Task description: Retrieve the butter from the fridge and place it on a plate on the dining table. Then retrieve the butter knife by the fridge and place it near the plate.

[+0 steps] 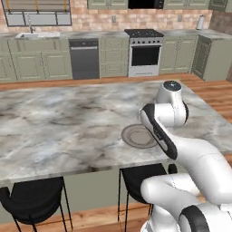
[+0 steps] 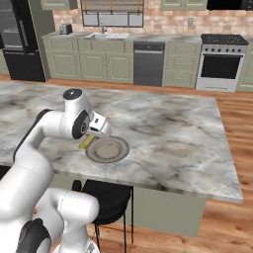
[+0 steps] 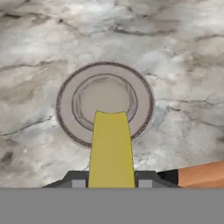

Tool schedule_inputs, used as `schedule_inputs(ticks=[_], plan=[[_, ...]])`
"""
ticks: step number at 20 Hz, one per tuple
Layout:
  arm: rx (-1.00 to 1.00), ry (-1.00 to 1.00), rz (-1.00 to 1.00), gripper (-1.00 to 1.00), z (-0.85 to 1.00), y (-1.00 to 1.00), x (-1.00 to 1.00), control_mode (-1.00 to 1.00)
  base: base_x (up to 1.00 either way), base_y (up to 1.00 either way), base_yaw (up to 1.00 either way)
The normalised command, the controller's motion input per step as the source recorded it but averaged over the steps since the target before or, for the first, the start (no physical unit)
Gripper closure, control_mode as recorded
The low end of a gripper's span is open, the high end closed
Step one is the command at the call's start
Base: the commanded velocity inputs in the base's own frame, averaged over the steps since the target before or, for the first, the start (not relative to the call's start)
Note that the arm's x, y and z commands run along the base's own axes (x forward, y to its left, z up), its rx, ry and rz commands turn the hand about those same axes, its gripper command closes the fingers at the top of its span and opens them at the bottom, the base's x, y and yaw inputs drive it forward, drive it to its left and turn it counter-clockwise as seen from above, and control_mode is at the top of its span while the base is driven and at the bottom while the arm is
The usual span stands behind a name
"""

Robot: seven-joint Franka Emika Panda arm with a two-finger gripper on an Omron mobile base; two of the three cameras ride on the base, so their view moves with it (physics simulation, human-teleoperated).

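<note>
The gripper (image 3: 111, 183) is clamped on the butter (image 3: 111, 148) — the stick's long axis runs straight out from the jaws, its far end over the plate (image 3: 65, 105) on the table (image 3: 183, 65). Plate lies directly ahead and below — lowering should land it.

Lighting: bright, even, diffuse; no clear source. Shadows: soft, faint, under dining table (image 1: 68, 131) overhang and stools (image 1: 34, 199). Glare: none on marble. Quality: rendered, low-res, slightly soft overall; hand view blurrier, butter (image 3: 111, 151) edges sharp. Edge distortion: none noticeable.
</note>
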Motion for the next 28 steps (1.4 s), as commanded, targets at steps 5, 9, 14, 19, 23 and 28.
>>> schedule_inputs(ticks=[5, 9, 14, 19, 23, 28], plan=[[0.00, 0.18, 0.01, 1.00, -0.47, 0.00, 0.55, -1.00, 0.00, 0.00, 0.00], [0.00, 0.13, 0.02, 1.00, -0.50, 0.00, 0.50, -1.00, 0.00, 0.00, 0.00], [0.00, 0.02, 0.02, 1.00, -0.43, 0.00, 0.41, -1.00, 0.00, 0.00, 0.00], [-0.01, -0.06, 0.00, 1.00, -0.32, 0.00, 0.21, -1.00, 0.00, 0.00, 0.00], [-0.02, -0.06, 0.00, 1.00, -0.38, -0.01, 0.17, -1.00, 0.00, 0.00, 0.00], [-0.02, -0.06, 0.00, 1.00, -0.36, -0.03, 0.19, -1.00, 0.00, 0.00, 0.00]])
